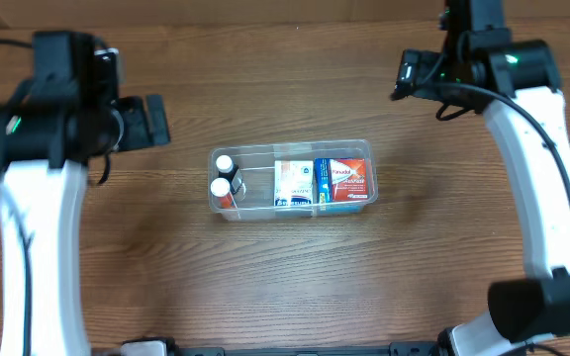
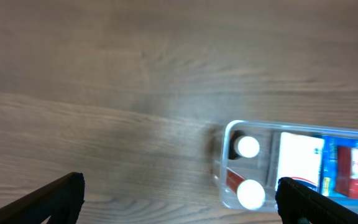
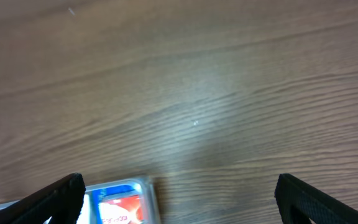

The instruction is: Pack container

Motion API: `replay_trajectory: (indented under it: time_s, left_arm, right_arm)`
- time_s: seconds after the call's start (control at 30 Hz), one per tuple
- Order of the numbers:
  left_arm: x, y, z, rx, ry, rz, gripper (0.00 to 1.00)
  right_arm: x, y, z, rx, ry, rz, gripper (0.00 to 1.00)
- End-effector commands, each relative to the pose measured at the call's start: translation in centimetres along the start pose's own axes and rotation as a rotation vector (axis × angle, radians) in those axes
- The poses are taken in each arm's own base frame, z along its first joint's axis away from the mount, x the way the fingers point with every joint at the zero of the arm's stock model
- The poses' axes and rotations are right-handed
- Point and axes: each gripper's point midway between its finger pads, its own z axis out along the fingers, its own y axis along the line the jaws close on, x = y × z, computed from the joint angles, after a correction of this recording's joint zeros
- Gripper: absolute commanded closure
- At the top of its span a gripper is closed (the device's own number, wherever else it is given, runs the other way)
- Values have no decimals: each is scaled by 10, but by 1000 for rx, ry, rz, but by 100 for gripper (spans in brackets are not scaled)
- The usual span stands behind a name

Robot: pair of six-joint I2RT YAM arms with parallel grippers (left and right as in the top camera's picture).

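The clear plastic container (image 1: 364,148) sits at the table's middle. It holds two white-capped bottles (image 1: 224,174) at its left end, a white and blue box (image 1: 293,183) in the middle and a red and blue box (image 1: 344,180) at the right. My left gripper (image 2: 179,199) is open and empty, high above the table left of the container (image 2: 229,132). My right gripper (image 3: 179,196) is open and empty, high up to the container's far right; only the container's corner (image 3: 148,183) with the red box (image 3: 120,208) shows there.
The wooden table (image 1: 285,277) is bare around the container. The left arm (image 1: 38,198) stands along the left side and the right arm (image 1: 542,178) along the right side.
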Motion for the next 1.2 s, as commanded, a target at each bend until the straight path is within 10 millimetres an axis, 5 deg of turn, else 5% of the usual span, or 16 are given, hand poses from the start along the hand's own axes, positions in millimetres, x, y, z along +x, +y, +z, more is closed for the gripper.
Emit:
replay_trajectory:
  time_s: [0.0, 0.27, 0.53, 1.17]
  left_arm:
    - [14, 2, -39, 3, -99, 87, 0]
    - [69, 9, -57, 12, -206, 109, 0]
    - [117, 17, -49, 8, -246, 138, 0]
    - [120, 21, -40, -16, -226, 136, 0]
  right_arm:
    - [7, -7, -32, -4, -55, 36, 0]
    - [45, -20, -39, -9, -77, 38, 0]
    - [94, -34, -10, -22, -112, 41, 0]
    - [94, -33, -4, -28, -118, 42, 0]
